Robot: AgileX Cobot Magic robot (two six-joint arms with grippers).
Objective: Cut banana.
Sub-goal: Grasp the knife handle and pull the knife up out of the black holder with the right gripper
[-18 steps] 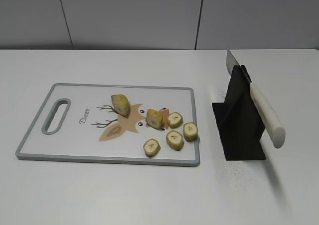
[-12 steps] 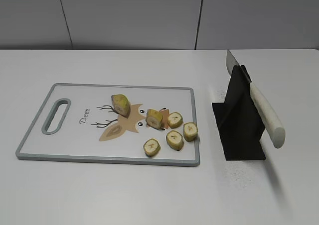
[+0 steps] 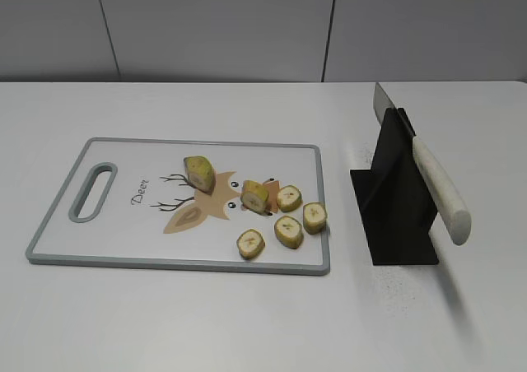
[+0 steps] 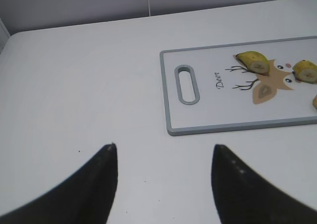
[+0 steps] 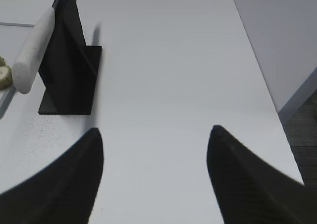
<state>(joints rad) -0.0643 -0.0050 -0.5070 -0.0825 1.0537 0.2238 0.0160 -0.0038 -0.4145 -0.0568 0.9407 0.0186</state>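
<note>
The banana [image 3: 199, 173], a stubby tapered end chunk with yellow-green skin, lies on the grey-rimmed cutting board [image 3: 58, 253]; it also shows in the left wrist view [image 4: 253, 62]. A shorter chunk [image 3: 255, 197] and several thin slices [image 3: 288, 231] lie to its right. A knife with a white handle [image 3: 440, 191] rests in a black stand [image 3: 395, 199]. My left gripper [image 4: 163, 147] is open and empty over bare table, left of the board. My right gripper [image 5: 154, 131] is open and empty, right of the stand. Neither gripper shows in the exterior view.
The board has a handle slot [image 3: 92, 192] at its left end. The knife stand [image 5: 67, 70] and handle [image 5: 32, 55] sit at the left of the right wrist view. The table's right edge [image 5: 270, 95] drops off beside a grey wall.
</note>
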